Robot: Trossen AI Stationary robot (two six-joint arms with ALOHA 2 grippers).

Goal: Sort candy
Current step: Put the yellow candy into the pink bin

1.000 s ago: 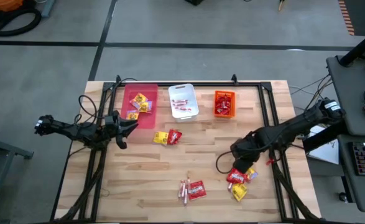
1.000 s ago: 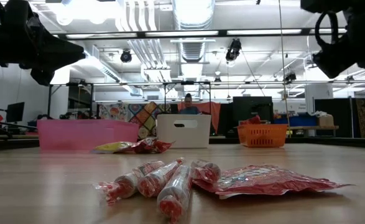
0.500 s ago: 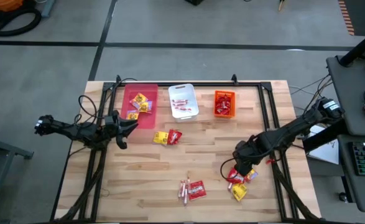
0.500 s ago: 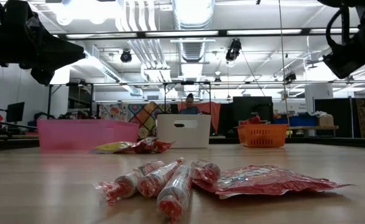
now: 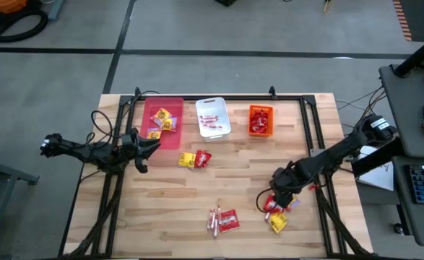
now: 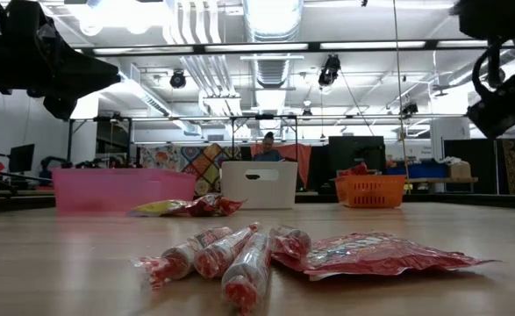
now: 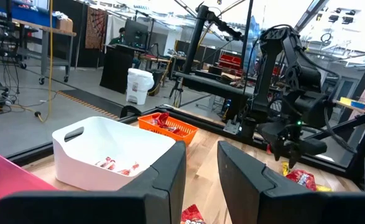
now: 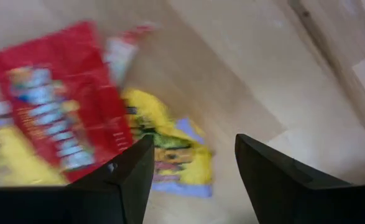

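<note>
Looking straight down, the right gripper [image 5: 274, 200] hovers above a red and yellow candy pile [image 5: 277, 211] at the table's [image 5: 168, 209] near right, fingers spread wide and empty. The left gripper [image 5: 152, 144] waits beside the pink bin [image 5: 170, 137]; yellow packets [image 5: 162, 120] lie inside it. More candy sits in the white bin [image 5: 213, 118] and orange bin [image 5: 261, 120].

Low view: pinkish-red sticks [image 6: 222, 254] and a red packet [image 6: 371, 253] lie near centre.

Left wrist view: its fingers [image 7: 170, 180] stand narrowly apart, holding nothing.

Right wrist view: fingers [image 8: 132, 174] parted over red packet [image 8: 61, 112] and yellow packet [image 8: 163, 149].
</note>
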